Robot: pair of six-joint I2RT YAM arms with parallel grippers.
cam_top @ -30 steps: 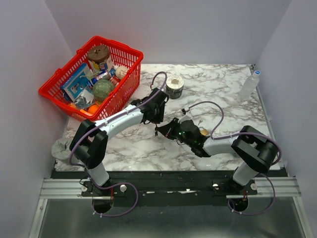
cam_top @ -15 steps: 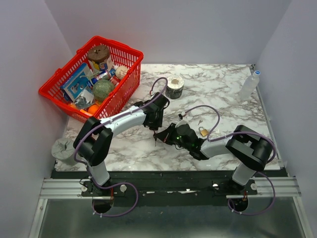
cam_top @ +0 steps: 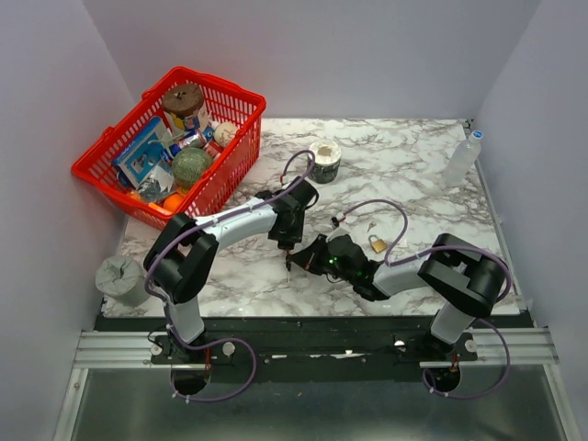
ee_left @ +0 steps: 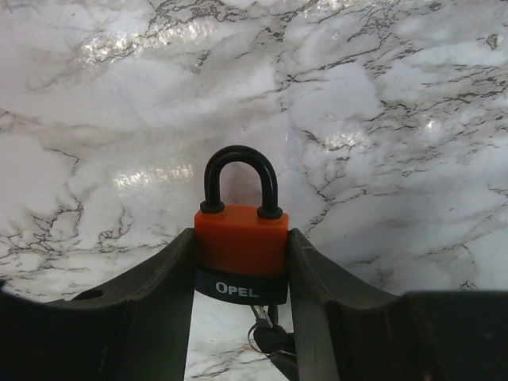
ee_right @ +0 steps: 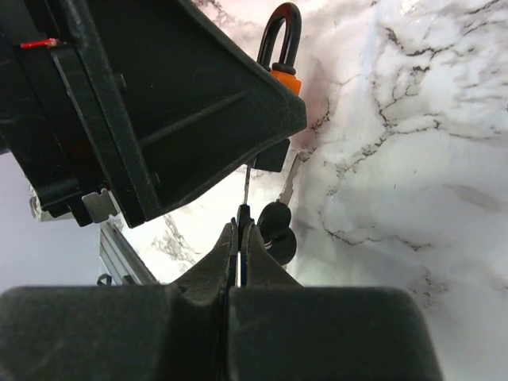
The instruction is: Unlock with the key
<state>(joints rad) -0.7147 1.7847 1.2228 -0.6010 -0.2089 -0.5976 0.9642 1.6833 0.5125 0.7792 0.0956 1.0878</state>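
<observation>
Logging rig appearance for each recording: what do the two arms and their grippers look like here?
Both arms have white-grey tubular links between bulky black joints: the left arm, the right arm. A thin purple cable loops loosely along each. The left gripper and right gripper are matte black with wedge-shaped fingers. A small green light glows at the right wrist. No sleeves or readable markings.

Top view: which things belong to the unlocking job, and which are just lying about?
Job in hand: orange padlock, held in the left gripper; key, pinched in the right gripper.

Lying about: red basket of odds and ends, tape roll, brass padlock, bottle.
</observation>
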